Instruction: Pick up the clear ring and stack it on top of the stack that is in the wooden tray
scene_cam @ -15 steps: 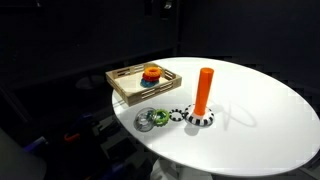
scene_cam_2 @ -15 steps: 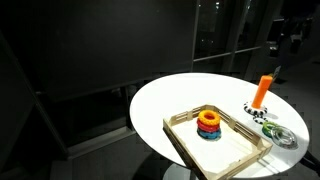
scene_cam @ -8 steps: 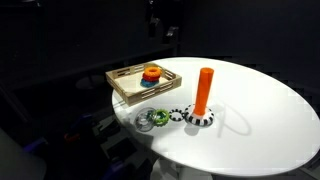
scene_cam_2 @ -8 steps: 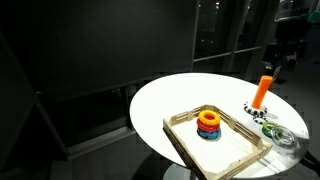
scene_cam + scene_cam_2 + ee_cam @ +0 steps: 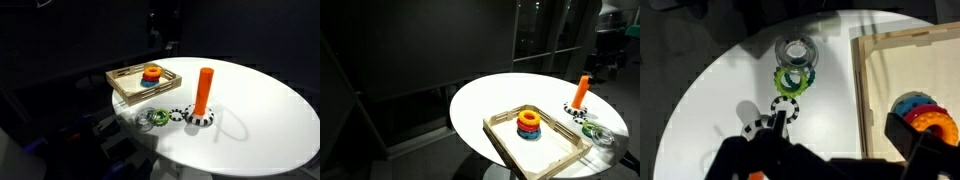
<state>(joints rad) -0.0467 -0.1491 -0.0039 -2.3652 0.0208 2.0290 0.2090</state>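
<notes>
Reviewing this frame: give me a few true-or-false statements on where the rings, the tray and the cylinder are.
1. The clear ring lies on the table, outside the wooden tray. True.
2. The green ring is inside the tray. False: it lies on the table, between the clear ring and the checkered ring.
3. The stack sits inside the wooden tray. True.
4. The orange cylinder lies on its side. False: it stands upright.
</notes>
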